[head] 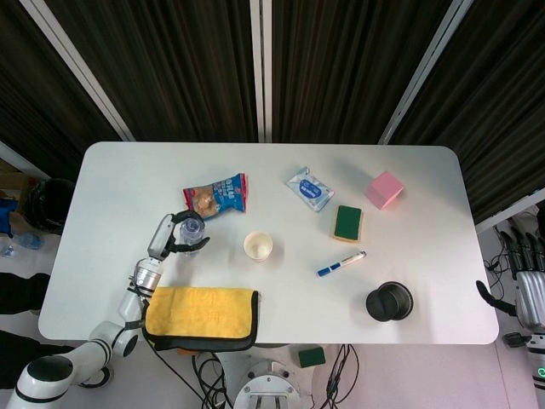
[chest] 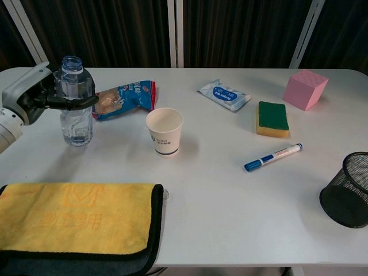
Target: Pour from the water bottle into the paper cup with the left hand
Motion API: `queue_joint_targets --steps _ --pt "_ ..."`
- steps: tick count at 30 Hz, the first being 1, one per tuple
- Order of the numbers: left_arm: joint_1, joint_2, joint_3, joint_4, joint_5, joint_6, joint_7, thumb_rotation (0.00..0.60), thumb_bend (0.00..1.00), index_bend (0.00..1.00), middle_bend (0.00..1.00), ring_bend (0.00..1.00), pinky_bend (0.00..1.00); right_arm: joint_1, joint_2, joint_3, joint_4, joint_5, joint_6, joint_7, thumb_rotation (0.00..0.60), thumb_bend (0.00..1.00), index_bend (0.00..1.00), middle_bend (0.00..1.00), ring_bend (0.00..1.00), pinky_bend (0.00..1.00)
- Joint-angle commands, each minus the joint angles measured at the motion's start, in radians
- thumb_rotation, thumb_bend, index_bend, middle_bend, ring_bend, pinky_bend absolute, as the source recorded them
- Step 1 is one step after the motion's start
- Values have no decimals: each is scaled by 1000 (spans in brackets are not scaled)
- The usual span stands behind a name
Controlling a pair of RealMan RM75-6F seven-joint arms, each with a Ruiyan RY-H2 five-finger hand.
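White counter (head: 128, 187) set before dark ribbed panels, items catalogued as follows. Water bottle (chest: 75, 102) — clear, uncapped, upright, at the counter's left side, gripped around its upper body by the dark fingers (chest: 69, 102) of the left hand (chest: 31, 98). Paper cup (chest: 164, 131) — upright, open, right of the bottle and apart from it. Snack packet (chest: 123, 98) — lying just behind bottle and cup. Yellow cloth (chest: 75, 218) — folded at the near left edge. Further right are listed a wipes pack (chest: 224, 95), a green sponge (chest: 272, 118), a pink cube (chest: 305, 89), a blue marker (chest: 273, 157) and a black mesh cup (chest: 347, 196). Right hand (head: 528, 273) — seen off the counter's right edge, nothing held, fingers extended.
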State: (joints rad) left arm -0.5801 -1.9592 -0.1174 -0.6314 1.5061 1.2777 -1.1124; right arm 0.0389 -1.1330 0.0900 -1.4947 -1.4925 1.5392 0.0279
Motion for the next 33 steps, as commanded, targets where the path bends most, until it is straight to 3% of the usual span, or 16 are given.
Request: queue_joint_targets --steps 1,16,33 --pt "-13 -23 0 58 16 40 117 600 332 781 792 664 552 1 0 0 1 0 -1 1 512 238 0 0 0 0" --pt "-83 -58 54 174 92 84 509 600 331 793 800 672 594 5 -1 -1 3 0 -10 4 513 242 0 0 0 0" --pt "-171 -76 54 183 107 68 782 600 332 793 800 671 585 6 -6 -4 21 9 -23 31 513 240 0 0 0 0"
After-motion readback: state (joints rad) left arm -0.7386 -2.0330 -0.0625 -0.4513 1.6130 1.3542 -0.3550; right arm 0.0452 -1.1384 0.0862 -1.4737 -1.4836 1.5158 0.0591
